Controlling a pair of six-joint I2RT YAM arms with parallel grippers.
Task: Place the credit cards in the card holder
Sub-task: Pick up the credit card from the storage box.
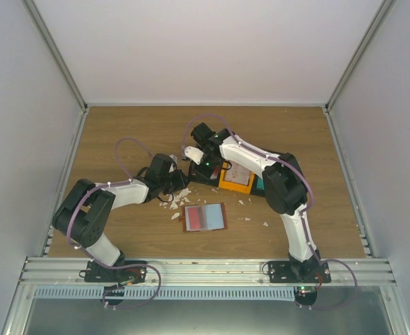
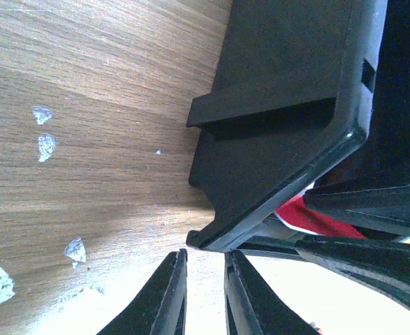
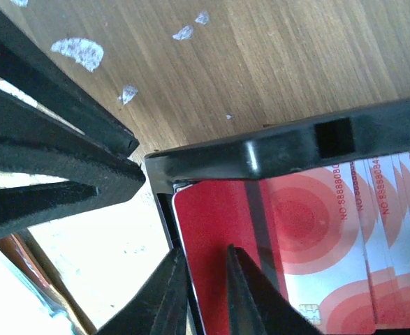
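Right wrist view: you see the credit cards (image 3: pixel 309 230), white with red rings, fanned and overlapping in a black tray (image 3: pixel 274 150), directly ahead of and below the right jaws. The endmost card shows mostly red. Its edge and the tray's side wall run up between the two fingers (image 3: pixel 250 293).

Right jaws: parted by a narrow slot. You cannot tell whether either finger touches the card.

Left jaws come into this view from the left, with their tips just beside the tray's corner.

Left wrist view: the left jaws are likewise parted by a slim gap. Only bright worktop (image 2: pixel 86 139) shows between them, and nothing is held. The tray corner sits just ahead of the tips, with a sliver of red card to their right. White scraps (image 2: pixel 45 145) lie on the worktop to the left of these jaws.

Top external view: you find the card holder (image 1: pixel 205 217) lying open and flat, pockets up, on the near side of both sets of jaws and apart from them. An orange tray (image 1: pixel 224 183) sits beside the black one, under the right arm.
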